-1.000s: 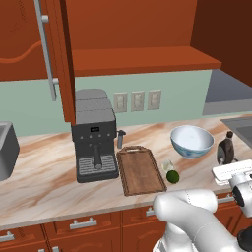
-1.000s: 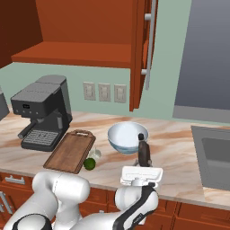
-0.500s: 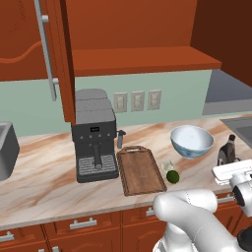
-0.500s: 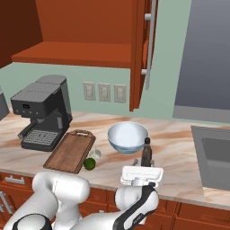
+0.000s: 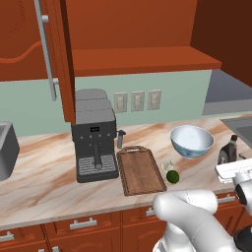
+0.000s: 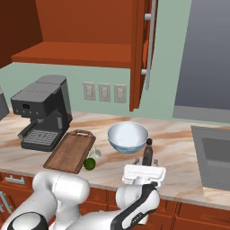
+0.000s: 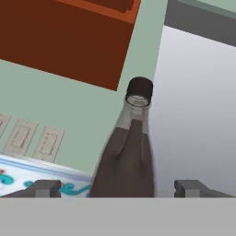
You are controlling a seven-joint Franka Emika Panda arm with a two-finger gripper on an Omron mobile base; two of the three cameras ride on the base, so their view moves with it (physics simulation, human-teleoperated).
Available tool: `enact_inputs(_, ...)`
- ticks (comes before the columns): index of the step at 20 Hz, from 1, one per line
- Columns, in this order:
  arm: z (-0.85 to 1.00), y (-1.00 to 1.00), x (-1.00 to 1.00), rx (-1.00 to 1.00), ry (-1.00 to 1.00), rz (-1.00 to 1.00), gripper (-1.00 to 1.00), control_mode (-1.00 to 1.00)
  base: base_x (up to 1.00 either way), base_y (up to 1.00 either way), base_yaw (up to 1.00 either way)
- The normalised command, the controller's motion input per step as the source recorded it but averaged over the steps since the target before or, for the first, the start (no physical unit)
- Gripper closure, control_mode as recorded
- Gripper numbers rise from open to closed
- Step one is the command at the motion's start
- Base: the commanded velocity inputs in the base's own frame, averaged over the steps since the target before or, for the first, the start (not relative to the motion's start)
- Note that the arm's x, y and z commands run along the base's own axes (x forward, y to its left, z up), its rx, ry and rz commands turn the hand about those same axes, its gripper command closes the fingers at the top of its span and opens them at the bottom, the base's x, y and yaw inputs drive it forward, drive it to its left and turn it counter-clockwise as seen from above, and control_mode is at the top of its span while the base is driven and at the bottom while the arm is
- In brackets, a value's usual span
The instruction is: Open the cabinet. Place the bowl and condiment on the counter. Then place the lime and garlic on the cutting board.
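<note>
Near the front edge of the veined counter (image 5: 44, 182), jaws stand apart (flanking the condiment (image 7: 131, 156)).

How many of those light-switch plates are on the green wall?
3. The switch plates sit in a row above the counter, right of the coffee machine: left, middle, right. More could be hidden behind the open cabinet door.

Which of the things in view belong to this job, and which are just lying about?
Job: cabinet, open; bowl; condiment, between the open end effector fingers; counter; lime; garlic; cutting board.

Lying about: coffee machine; wall outlets; sink.
</note>
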Motion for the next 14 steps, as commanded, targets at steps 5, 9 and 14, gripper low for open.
enact_inputs(5, 0.13, -0.13, -0.25, 0.0, 0.07, -0.08, -1.0, -1.0, 0.0, 0.0, 0.0)
enact_inputs(9, 0.21, 0.0, -0.23, 0.0, 0.1, -0.07, -1.0, -1.0, 0.0, 0.0, 0.0)
enact_inputs(14, 0.2, 0.04, -0.29, -0.03, 0.12, -0.04, -1.0, -1.0, 0.0, 0.0, 0.0)
